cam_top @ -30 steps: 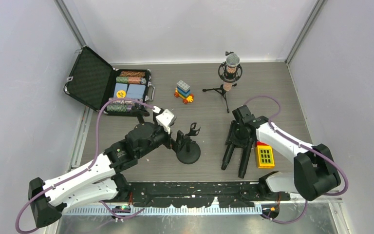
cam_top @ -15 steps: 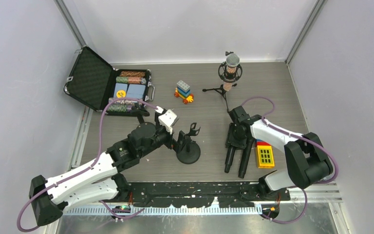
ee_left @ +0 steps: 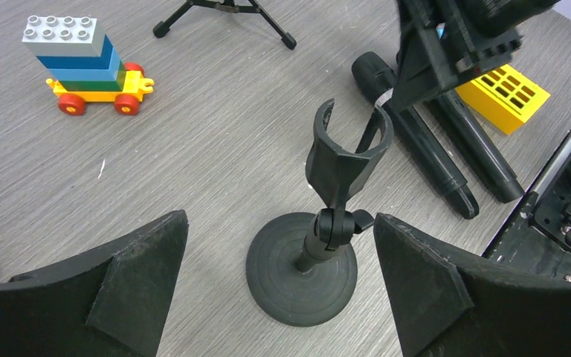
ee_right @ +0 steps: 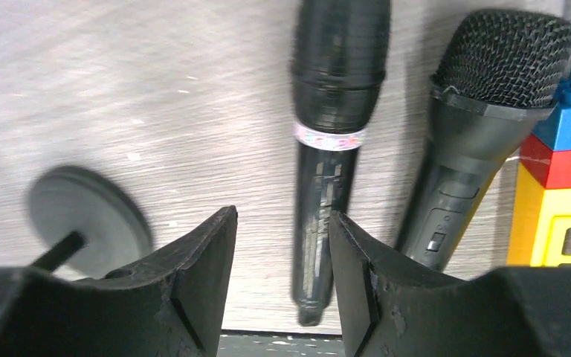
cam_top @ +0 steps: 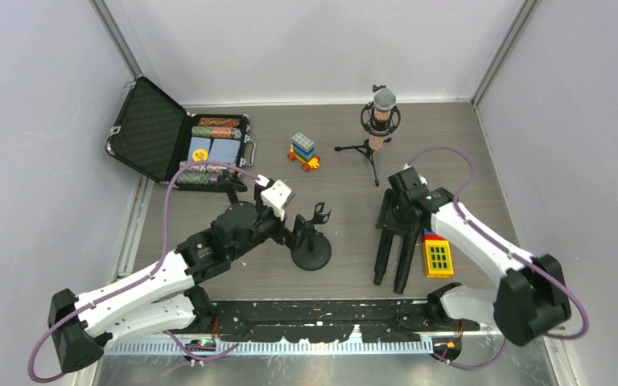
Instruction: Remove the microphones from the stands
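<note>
Now | left fingers (ee_left: 119, 297) spread, flanking stand (ee_left: 340, 160) untouched | right fingers (ee_right: 193, 290) parted above microphone (ee_right: 338, 97) lying flat on table (ee_right: 119, 89)

The grey table (cam_top: 451, 145) carries a stand (ee_left: 302, 268) between the left fingers (ee_left: 134, 282). Two microphones (ee_right: 334, 149) lie side by side under the right fingers (ee_right: 193, 282), a yellow block (ee_right: 543, 223) beside them

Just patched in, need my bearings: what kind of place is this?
Most likely a robotics test cell: plain pale wall panels box in a grey wood-grain tabletop, strewn with unrelated props like a black case of poker chips and a multicoloured toy brick car.
</note>
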Controlling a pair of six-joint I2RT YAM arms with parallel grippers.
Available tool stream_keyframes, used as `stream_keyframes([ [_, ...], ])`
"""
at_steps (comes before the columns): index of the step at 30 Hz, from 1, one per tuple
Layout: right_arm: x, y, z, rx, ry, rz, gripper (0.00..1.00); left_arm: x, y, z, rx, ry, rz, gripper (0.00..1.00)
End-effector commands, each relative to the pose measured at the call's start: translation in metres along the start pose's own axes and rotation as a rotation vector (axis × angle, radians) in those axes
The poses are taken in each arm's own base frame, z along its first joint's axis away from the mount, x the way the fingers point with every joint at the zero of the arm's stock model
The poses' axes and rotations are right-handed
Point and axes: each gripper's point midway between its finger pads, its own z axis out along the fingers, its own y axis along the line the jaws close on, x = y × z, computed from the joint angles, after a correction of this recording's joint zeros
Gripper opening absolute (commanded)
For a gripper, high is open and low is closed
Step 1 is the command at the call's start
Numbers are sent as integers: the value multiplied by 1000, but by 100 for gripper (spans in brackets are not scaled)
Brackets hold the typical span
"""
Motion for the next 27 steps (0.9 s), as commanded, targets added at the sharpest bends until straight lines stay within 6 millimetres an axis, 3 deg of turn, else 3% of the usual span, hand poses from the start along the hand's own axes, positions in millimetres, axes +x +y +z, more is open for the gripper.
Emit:
stream_keyframes([
  [1, -31, 48, -40, -264, -151, 94, 54, -24, 4, -3, -23, -78, -5, 100],
  [4, -30, 67, -38, -351, -141, 107, 53, -26, 6, -4, -35, -91, -12, 100],
  [9, -8, 52, 8, -208, 16, 42, 54, -27, 7, -8, -35, -93, -12, 100],
  [14, 6, 36, 36, -114, 84, 16, 54, -26, 9, -10, -45, -91, -12, 100],
  [22, 3, -5, 33, 78, 41, -33, 56, -26, 9, -10, -46, -86, -6, 100],
  [27, 6, -25, 38, 105, 57, -5, 57, -26, 10, -12, -48, -81, 0, 100],
])
